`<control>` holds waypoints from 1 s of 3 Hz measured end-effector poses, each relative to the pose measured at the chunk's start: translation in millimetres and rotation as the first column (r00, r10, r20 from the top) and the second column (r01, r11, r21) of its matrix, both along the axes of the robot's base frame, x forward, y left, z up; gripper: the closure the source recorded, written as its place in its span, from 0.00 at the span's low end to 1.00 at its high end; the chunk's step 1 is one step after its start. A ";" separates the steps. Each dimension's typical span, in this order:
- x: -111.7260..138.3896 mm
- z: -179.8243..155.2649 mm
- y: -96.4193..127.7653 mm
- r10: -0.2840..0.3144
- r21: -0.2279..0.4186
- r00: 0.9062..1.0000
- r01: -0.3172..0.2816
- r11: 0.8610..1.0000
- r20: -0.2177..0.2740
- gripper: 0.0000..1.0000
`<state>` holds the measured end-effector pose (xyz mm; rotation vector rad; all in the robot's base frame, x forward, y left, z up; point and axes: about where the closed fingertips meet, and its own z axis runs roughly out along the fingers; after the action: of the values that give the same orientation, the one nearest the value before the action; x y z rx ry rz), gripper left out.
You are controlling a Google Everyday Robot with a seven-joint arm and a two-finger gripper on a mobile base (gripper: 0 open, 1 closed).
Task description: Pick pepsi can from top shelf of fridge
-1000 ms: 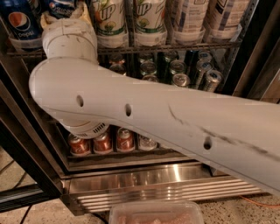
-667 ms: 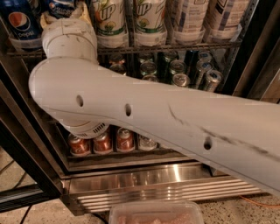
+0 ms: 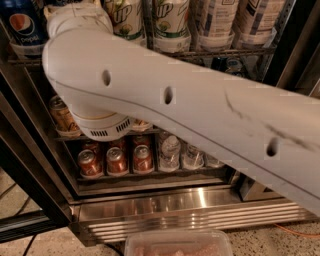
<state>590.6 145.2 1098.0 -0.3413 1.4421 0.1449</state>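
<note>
The blue pepsi can (image 3: 22, 24) with its red-white-blue globe stands at the far left of the top shelf (image 3: 225, 51), a dark wire rack in the fridge (image 3: 175, 207). My white arm (image 3: 190, 110) crosses the whole view from lower right to upper left. Its wrist (image 3: 75, 15) rises towards the top edge just right of the pepsi can. The gripper just shows at the top edge.
White-green 7UP cans (image 3: 170, 22) and pale cans (image 3: 215, 22) fill the top shelf to the right. Copper cans (image 3: 116, 160) and small water bottles (image 3: 170, 150) stand on the lower rack. The black door frame (image 3: 25, 195) is at left. A clear plastic tub (image 3: 177, 243) lies on the floor.
My arm has risen and its wrist has gone higher beside the pepsi can. It now covers the middle rack's cans that showed before.
</note>
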 end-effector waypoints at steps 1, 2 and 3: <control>1.8 6.5 -0.2 0.038 0.017 0.997 -0.037 0.999 -0.063 1.00; 1.0 7.3 -1.3 0.062 0.037 0.992 -0.058 0.998 -0.109 1.00; -7.8 -1.2 -14.6 0.096 0.052 0.981 -0.088 0.995 -0.169 1.00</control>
<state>582.8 130.5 1096.8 -0.3661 1.5911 0.2868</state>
